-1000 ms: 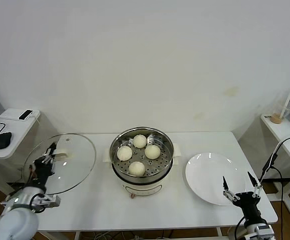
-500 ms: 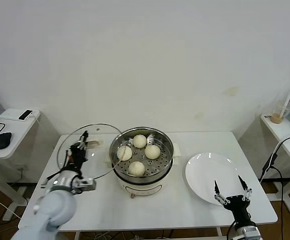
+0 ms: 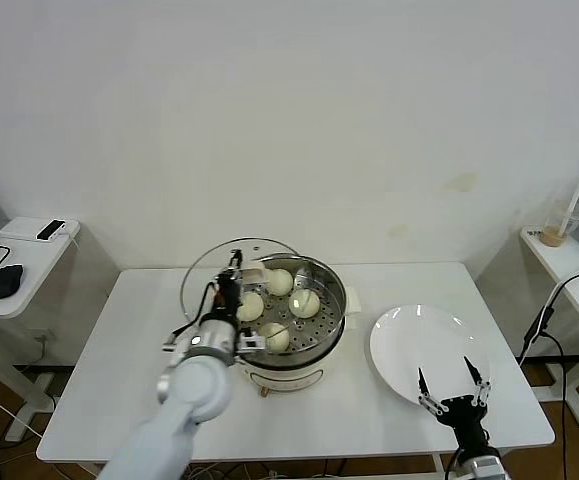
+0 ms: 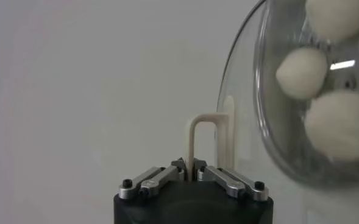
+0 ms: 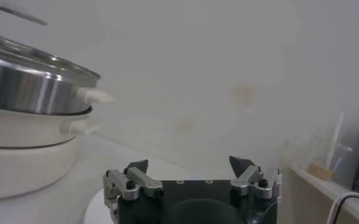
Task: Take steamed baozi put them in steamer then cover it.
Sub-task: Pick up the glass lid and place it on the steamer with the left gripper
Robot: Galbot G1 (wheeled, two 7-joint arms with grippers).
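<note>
Four cream-white baozi lie in the shiny steel steamer on its cream pot base at the table's middle. My left gripper is shut on the cream bar handle of the clear glass cover. It holds the cover roughly level over the steamer's left side. In the left wrist view three baozi show through the glass. My right gripper is open and empty near the table's front right, by the white plate. The right wrist view shows its gripper spread wide and the steamer farther off.
The white table has bare room left of the pot. A side table at far left holds a black mouse and a small white box. A side table at far right holds a cup with a straw. A cable hangs there.
My left arm has carried the cover from the table's left side rightward to the steamer's left rim. My right gripper has moved a little left and down, still open.
</note>
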